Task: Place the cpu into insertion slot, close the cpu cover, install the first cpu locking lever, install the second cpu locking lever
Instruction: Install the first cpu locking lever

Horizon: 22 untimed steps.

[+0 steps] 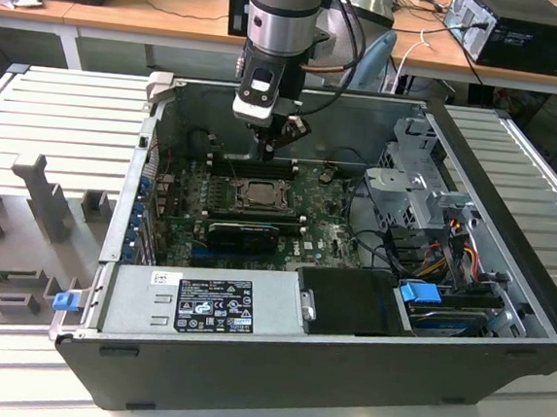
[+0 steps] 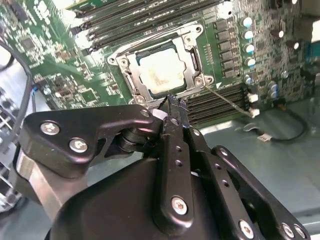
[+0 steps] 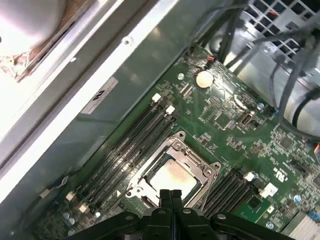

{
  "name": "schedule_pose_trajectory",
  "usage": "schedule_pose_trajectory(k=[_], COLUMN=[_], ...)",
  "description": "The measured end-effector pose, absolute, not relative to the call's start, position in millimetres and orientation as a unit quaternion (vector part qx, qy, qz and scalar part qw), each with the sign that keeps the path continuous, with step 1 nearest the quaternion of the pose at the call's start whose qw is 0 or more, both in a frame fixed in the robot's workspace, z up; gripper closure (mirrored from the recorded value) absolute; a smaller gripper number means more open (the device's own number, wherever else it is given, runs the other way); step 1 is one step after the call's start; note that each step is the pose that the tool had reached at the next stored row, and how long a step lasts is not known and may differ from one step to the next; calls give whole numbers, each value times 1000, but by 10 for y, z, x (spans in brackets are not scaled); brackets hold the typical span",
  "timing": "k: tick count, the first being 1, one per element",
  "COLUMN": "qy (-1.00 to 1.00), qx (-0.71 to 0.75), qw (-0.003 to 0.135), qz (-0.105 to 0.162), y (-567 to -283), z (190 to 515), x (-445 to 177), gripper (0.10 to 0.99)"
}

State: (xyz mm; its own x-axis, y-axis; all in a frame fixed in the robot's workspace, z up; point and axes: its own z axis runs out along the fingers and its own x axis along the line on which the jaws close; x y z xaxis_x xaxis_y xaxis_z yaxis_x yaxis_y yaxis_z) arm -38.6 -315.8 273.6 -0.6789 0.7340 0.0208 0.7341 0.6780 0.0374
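cpu [image 2: 161, 72]: seated in the insertion slot [image 3: 149, 175], pale face up, showing through the cover's window.
cpu cover [image 3: 195, 162]: lies flat over the slot, its silvery frame ringing the chip.
lever [image 2: 227, 99]: thin wire rod running out from one corner of the slot across nearby ram slots [image 3: 127, 150]; latched or loose, cannot tell.
gripper [image 3: 171, 196]: fingers pinched together, nothing between them; tips poised over the slot's edge, close to the chip; contact unclear.
ram slots: long black rows flanking the slot on two sides.
circuit board [image 3: 225, 115]: green, surrounding the slot, inside the open computer case [image 1: 275, 364].
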Motion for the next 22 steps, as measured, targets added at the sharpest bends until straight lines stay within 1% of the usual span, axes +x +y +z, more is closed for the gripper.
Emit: schedule_pose_trajectory(k=[22], qy=[-989], qx=[-149], qw=[8], qz=[-20], y=[-3158], z=[2730], x=[-386], gripper=[980])
